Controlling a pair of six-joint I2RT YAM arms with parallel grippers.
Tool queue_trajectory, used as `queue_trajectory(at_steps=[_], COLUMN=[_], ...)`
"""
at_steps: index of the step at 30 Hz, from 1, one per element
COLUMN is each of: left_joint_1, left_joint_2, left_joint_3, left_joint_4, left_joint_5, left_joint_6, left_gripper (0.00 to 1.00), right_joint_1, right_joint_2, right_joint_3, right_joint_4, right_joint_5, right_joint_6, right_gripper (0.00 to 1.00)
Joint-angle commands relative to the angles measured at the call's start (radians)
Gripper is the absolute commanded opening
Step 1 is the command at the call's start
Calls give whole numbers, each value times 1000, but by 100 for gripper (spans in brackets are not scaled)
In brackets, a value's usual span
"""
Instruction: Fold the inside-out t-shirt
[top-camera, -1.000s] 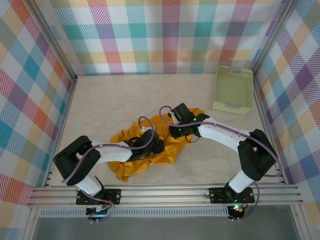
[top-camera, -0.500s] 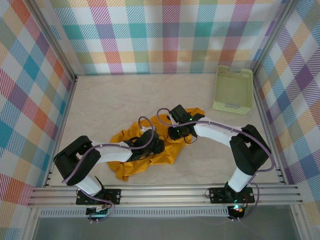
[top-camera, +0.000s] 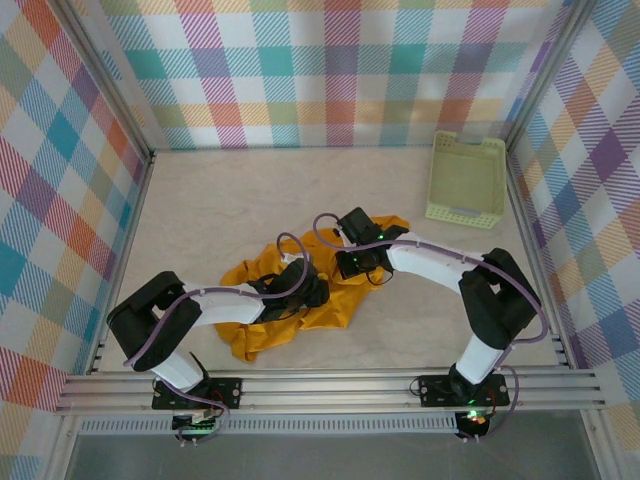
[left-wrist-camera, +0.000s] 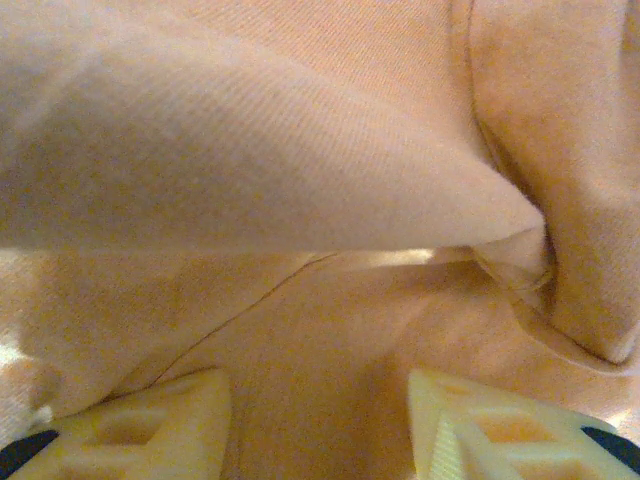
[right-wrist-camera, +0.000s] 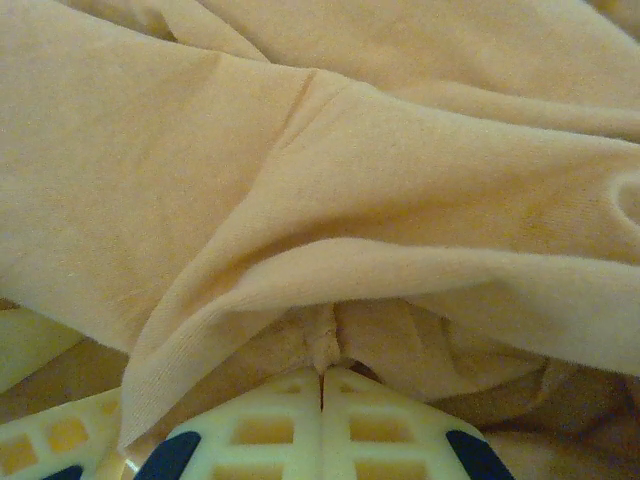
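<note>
Top external view: the inside-out t-shirt (top-camera: 340, 308) lies crumpled in a heap around the middle of the table (top-camera: 230, 200), toward the near edge. No fold is made yet. The pale green basket (top-camera: 466, 180) sits in the far right corner, well apart. The left gripper (top-camera: 312, 290) is set down on the heap's middle. The right gripper (top-camera: 352, 266) is on the heap's far right part; against a second ago the right arm is seen shifted a little leftward onto the cloth, the left arm unchanged.

Left wrist view: the left gripper (left-wrist-camera: 315, 430) is seen with jaws apart, yellow t-shirt (left-wrist-camera: 300, 200) cloth spread beyond them, nothing visibly pinched.

Right wrist view: the right gripper (right-wrist-camera: 322, 400) is now closed, fingers meeting, with a small ridge of t-shirt (right-wrist-camera: 300, 180) fabric caught at the tips.

Judged: a grasp is just taken, so pulling the shirt open and flat can be started; folding proper is still ahead.
</note>
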Motion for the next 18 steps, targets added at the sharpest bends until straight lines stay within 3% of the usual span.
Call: queue_trajectory(at_steps=[1,9,18], left_joint_1=[17,25,41], left_joint_2=[23,35,43], left_joint_3=[-10,-9,-17], left_joint_4=[-33,-41,-60], left_joint_5=[-12,-21,-32], left_joint_6=[-5,-15,-22], left_gripper=[51,51,51], right_joint_1=[4,5,4], right_joint_2=[-98,-190,-340], right_joint_3=[-5,-63,-94], right_joint_4=[-13,-9,-79], right_joint_5=[1,-14,82], right_joint_6=[10,31,40], right_gripper=[0,0,0])
